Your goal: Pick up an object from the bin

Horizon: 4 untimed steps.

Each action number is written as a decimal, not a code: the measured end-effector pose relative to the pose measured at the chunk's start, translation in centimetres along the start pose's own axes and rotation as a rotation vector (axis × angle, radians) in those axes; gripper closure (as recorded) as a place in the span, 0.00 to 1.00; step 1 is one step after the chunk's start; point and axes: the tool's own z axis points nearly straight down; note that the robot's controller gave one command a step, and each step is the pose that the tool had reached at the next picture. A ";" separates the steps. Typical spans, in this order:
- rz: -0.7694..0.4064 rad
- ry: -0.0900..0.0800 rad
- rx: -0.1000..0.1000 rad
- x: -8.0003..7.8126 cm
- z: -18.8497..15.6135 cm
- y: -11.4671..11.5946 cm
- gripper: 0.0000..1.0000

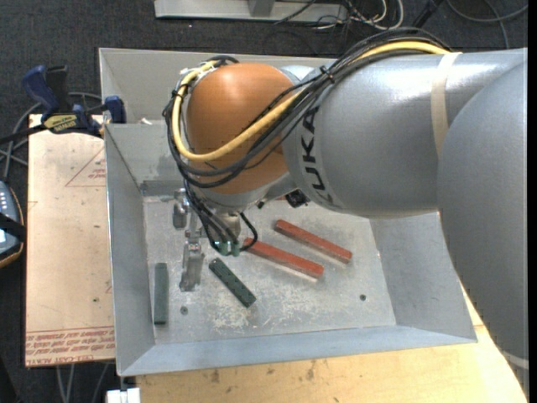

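My gripper (191, 269) hangs below the arm's orange dome, low over the left half of the bin floor. It sits between two dark green bars. One short bar (232, 281) lies slanted just to its right, very close to it. The other bar (159, 293) lies upright near the bin's left wall, a little apart from the gripper. I see nothing held in the gripper.
Two red bars lie slanted right of the gripper, the nearer one (285, 260) partly under the arm's wrist, the farther one (312, 240) toward the bin's middle. The arm and its dome cover the bin's back half. Bare floor shows at the front and right.
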 end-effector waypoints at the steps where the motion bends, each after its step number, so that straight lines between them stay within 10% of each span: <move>1: 0.058 0.000 0.002 -0.4 14.9 -3.6 0.00; 2: 0.415 -0.012 -0.002 -0.5 7.1 -11.5 0.00; 3: 0.378 -0.005 -0.002 -0.2 14.7 -10.8 0.00; 4: 0.379 -0.007 -0.003 -0.3 14.4 -10.8 1.00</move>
